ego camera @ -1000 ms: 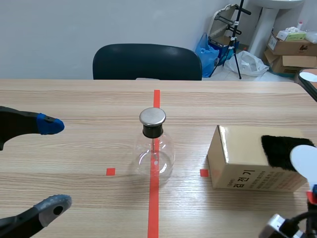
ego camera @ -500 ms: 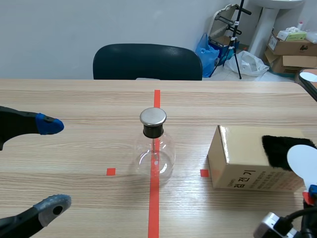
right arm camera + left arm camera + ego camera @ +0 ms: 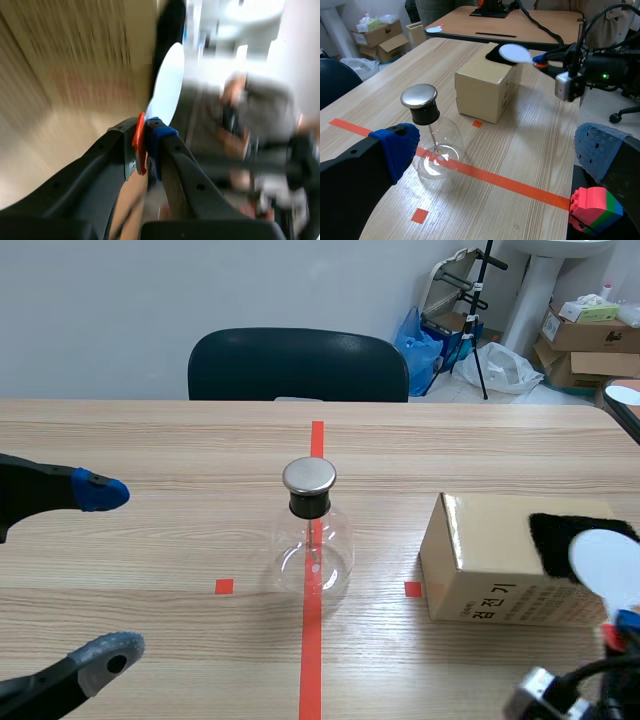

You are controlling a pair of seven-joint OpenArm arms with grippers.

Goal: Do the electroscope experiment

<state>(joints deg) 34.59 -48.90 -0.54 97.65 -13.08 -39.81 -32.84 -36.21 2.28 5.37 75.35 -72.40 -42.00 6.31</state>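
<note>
The electroscope (image 3: pixel 312 532), a clear glass flask with a black stopper and a round metal cap, stands on the red tape line at the table's middle. It also shows in the left wrist view, electroscope (image 3: pixel 430 135), ahead of my left gripper (image 3: pixel 497 150), which is open with nothing between its fingers. My left gripper (image 3: pixel 108 575) is left of the flask and well apart from it. My right gripper (image 3: pixel 141 145) is shut on the red handle of a white paddle (image 3: pixel 167 82). The paddle's disc (image 3: pixel 605 568) hangs over the black cloth (image 3: pixel 556 530) on a cardboard box (image 3: pixel 490 575).
The cardboard box (image 3: pixel 482 90) stands right of the flask. A dark chair (image 3: pixel 297 365) is behind the table's far edge. Boxes and bags (image 3: pixel 590 330) lie on the floor at the back right. A small coloured block (image 3: pixel 594 209) shows by my left gripper's finger.
The white paddle and my right arm have shifted a little to the left over the box. The left gripper and the flask have stayed put.
</note>
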